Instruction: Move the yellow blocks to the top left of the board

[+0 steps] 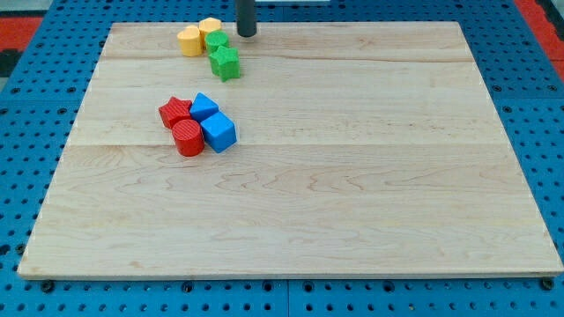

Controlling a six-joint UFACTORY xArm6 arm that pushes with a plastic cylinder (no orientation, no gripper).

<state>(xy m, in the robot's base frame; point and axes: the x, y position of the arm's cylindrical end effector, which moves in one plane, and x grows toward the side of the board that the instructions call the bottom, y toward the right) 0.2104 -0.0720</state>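
Note:
Two yellow blocks sit near the board's top edge, left of centre: a yellow heart-like block (189, 40) and a yellow hexagonal block (211, 29) touching it on its right. My tip (247, 33) is at the view's top, just right of the yellow hexagonal block with a small gap between them. A green block (217, 43) touches the yellow pair from below right, and a green star-like block (225, 63) lies just below that one.
The wooden board (352, 176) lies on a blue pegboard. A cluster sits at mid-left: a red star-like block (175, 112), a red cylinder (187, 138), a blue block (204, 107) and a blue cube (218, 132).

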